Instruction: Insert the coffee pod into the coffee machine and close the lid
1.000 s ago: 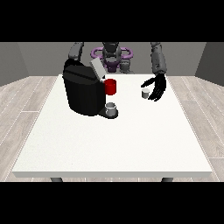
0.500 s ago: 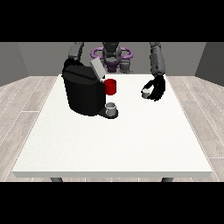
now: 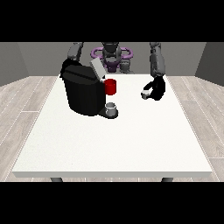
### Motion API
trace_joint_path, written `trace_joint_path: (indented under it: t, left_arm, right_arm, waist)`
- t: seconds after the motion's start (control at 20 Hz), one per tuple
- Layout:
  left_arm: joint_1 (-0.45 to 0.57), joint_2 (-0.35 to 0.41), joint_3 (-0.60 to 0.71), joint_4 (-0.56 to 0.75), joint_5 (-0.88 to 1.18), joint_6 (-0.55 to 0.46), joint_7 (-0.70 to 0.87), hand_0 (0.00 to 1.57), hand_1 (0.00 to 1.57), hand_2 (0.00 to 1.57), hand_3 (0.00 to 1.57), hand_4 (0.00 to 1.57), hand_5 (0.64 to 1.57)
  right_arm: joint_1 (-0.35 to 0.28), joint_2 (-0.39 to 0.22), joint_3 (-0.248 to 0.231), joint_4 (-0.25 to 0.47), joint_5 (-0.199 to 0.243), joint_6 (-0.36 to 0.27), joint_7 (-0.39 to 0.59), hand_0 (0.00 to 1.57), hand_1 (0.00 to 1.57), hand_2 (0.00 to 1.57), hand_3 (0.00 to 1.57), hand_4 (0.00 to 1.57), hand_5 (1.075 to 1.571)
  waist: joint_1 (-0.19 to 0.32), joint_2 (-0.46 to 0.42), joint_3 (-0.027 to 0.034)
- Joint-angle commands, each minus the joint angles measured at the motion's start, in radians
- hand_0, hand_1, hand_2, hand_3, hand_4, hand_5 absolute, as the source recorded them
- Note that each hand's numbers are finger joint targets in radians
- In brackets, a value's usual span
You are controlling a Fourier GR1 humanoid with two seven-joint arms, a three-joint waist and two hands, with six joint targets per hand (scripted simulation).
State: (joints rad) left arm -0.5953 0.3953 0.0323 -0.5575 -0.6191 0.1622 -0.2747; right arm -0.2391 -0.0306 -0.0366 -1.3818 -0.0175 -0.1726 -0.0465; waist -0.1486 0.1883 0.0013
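The hand at the view's right (image 3: 155, 89) has its fingers curled round the small coffee pod (image 3: 145, 93), low over the white tabletop (image 3: 131, 140) and well apart from the black coffee machine (image 3: 83, 92). The machine's lid (image 3: 97, 69) stands open. The pod might slip out on the way over, or bump the red part (image 3: 110, 86) and miss the hole.

Matt black coffee machine (image 3: 83, 94) (plastic-looking) on smooth white table (image 3: 113, 140).

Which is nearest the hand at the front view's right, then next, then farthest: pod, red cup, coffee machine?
From the hand:
1. Pod, at the hand.
2. Red cup, mid-table, to the view's left.
3. Coffee machine, farthest left.
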Motion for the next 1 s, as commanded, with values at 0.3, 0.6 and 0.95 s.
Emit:
trace_joint_path:
  t: [0.3, 0.6, 0.95]
  left_arm:
    - [-0.111, -0.007, -0.005, -0.052, 0.014, -0.138, -0.035, 1.4, 1.4, 1.42, 1.36, 0.6, 1.571]
    - [-0.159, -0.026, -0.022, -0.118, 0.004, -0.195, -0.01, 1.26, 1.26, 1.32, 1.3, 0.53, 1.571]
    - [-0.294, 0.026, 0.016, -0.154, 0.035, -0.336, 0.053, 1.25, 1.25, 1.33, 1.28, 0.54, 1.571]
  right_arm:
    - [0.001, -0.018, -0.016, 0.066, -0.01, 0.02, 0.018, 0.0, 0.0, 0.0, 0.0, 0.49, 1.571]
    - [0.049, 0.025, -0.006, 0.142, -0.004, 0.023, -0.111, 0.0, 0.0, 0.0, 0.0, 0.47, 1.571]
    - [-0.002, -0.007, -0.049, 0.155, -0.052, 0.056, -0.082, 0.0, 0.0, 0.0, 0.0, 0.5, 1.571]
  waist:
    - [0.012, -0.072, -0.0013]
    - [0.028, -0.093, -0.0011]
    - [0.003, -0.097, -0.0011]
